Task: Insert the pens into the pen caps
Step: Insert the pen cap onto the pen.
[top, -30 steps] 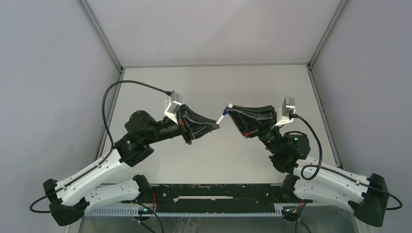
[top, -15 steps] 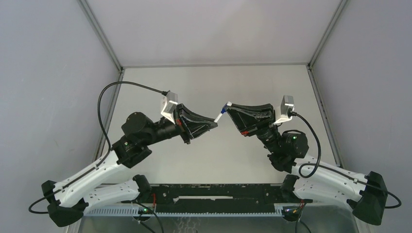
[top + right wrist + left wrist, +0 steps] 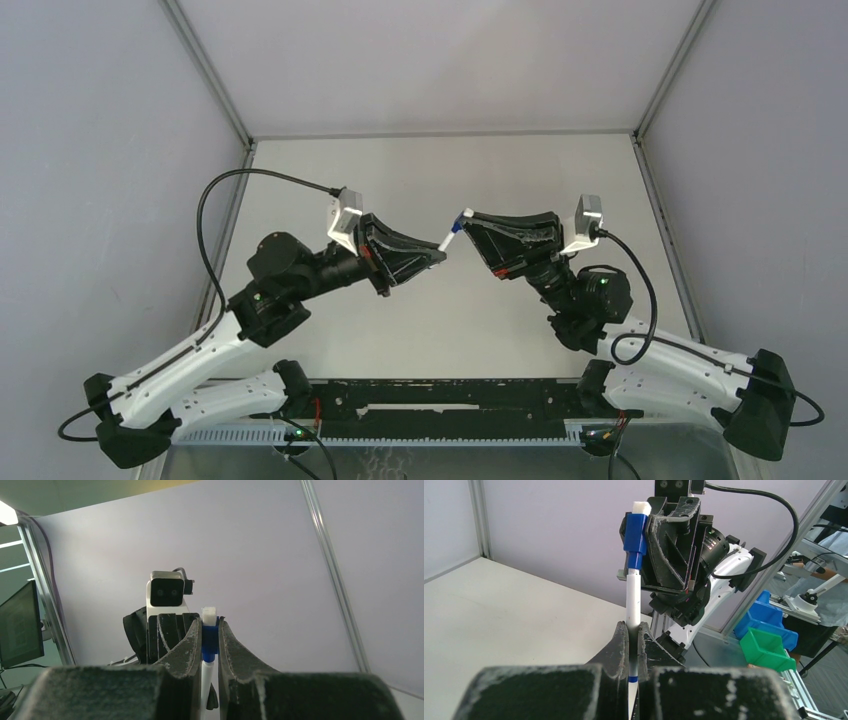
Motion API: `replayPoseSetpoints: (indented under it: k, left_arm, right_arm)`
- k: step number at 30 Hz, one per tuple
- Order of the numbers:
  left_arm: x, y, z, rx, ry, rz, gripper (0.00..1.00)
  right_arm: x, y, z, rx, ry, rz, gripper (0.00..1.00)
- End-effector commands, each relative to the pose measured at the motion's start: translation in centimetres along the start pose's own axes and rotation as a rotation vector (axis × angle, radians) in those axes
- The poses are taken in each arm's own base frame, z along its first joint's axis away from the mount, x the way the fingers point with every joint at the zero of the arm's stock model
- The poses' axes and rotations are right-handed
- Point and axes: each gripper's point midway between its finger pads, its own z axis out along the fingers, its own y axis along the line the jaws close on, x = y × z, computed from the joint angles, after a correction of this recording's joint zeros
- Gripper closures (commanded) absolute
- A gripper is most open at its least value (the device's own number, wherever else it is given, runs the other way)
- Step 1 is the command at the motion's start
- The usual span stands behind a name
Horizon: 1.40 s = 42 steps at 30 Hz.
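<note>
The left gripper (image 3: 633, 630) is clamping its jaws tight on the lower shaft of a white pen (image 3: 633, 597) at the bottom centre of the left wrist view, and the pen is standing straight up out of the fingers. Its upper end is sitting inside a blue pen cap (image 3: 634, 532) near the top centre. The right gripper (image 3: 210, 630) is pinching that cap between jaws drawn nearly together. In the right wrist view the cap is showing mid-frame with a small white stub poking out above it.

In the top view, over the last second, both arms are drifting together slightly toward the upper left of the frame. The short pen-and-cap bridge between the two fingertips is keeping the same look, and neither grip is changing. This probably means the tip is already entered and the pair is being carried or pressed as one piece. Whether the cap is fully seated is not something these views are showing.

Beyond the grippers, the joined pen is hanging above the middle of the pale table (image 3: 420, 170). No other pens or caps are showing in any view.
</note>
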Motion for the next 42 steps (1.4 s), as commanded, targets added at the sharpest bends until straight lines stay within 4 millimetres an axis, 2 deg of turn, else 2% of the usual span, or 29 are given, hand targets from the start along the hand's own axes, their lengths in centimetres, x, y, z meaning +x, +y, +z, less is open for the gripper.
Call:
replayPoseSetpoints:
  k: [1,10,16,23,42]
  left_arm:
    - [-7.9,-1.8,-0.6,0.009,-0.249,0.062,1.0]
    - [-8.7,-1.9,-0.8,-0.001,-0.273,0.061,1.0]
    - [-9.5,-1.8,-1.4,-0.026,-0.304,0.071,1.0]
    - [-9.9,-1.6,-1.6,-0.04,-0.319,0.076,1.0]
    - [-10.7,-1.5,-1.8,-0.059,-0.344,0.088,1.0]
  right_arm:
    - [6.7,0.9,-1.6,-0.072,0.254,0.031,1.0]
    - [10.8,0.8,-3.0,-0.059,0.384,-0.004,1.0]
    - [12.0,0.4,-4.4,-0.022,0.405,0.03,1.0]
    - [13.7,1.5,-5.5,-0.035,0.453,0.081,1.0]
    - [18.6,3.4,-10.4,-0.035,0.64,0.217,1.0]
